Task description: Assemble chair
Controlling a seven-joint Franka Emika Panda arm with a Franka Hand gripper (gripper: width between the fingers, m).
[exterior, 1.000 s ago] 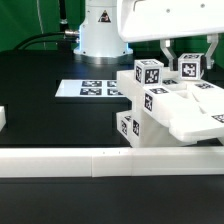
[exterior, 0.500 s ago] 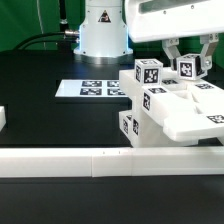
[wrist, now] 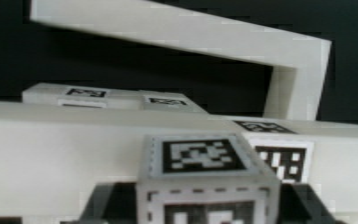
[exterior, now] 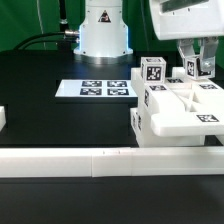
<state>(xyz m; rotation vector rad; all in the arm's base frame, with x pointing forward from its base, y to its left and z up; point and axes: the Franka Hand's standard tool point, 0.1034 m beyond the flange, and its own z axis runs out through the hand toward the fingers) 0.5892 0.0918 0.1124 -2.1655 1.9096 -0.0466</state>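
Observation:
The chair [exterior: 175, 112] is a partly joined stack of glossy white tagged parts at the exterior view's right. One small square leg [exterior: 152, 72] stands upright on it. My gripper [exterior: 198, 68] hangs over the chair's far right part and is shut on a second tagged leg [exterior: 192, 66], which it holds on top of the chair. In the wrist view this leg [wrist: 202, 165] sits between the two dark fingers [wrist: 115, 205], with my gripper [wrist: 202, 208] around it. Beyond it lie a white panel [wrist: 140, 122] and an angled white frame piece [wrist: 247, 55].
The marker board [exterior: 97, 89] lies flat on the black table, left of the chair. A long low white rail [exterior: 90, 160] runs along the front edge. The robot base [exterior: 100, 30] stands at the back. A small white block [exterior: 3, 118] sits at the far left.
My gripper with the leg has moved toward the exterior view's right. The chair stack has shifted right with it, and its low front tags still show.

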